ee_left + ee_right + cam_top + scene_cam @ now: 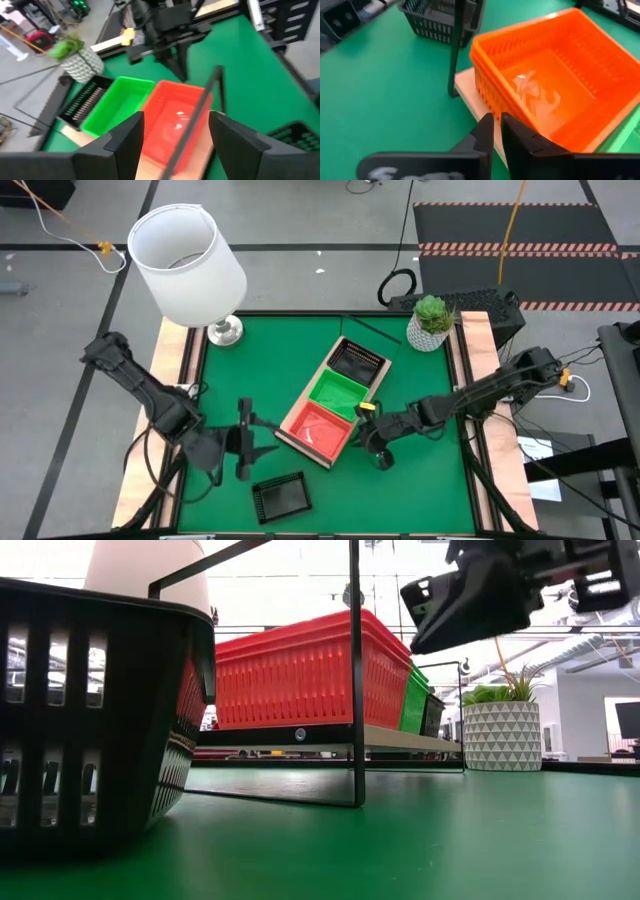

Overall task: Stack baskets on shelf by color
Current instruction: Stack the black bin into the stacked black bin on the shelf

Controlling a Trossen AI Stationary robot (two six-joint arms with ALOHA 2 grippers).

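Observation:
The light-wood shelf (291,436) lies slantwise mid-table. From near to far it carries an orange-red basket (318,428), a green basket (337,393) and a black basket (357,362). Another black basket (280,496) rests on the green mat near the front edge. My left gripper (247,442) hangs open left of the shelf's near end, facing the red basket (172,117). My right gripper (378,455) is shut and empty, above the mat just right of the red basket (555,85), its fingers slanting down.
A white lamp (188,265) stands at the far left corner. A potted plant (432,323) stands at the far right corner. The shelf's thin dark frame post (355,670) rises at its near end. Bare green mat (430,480) lies at the near right.

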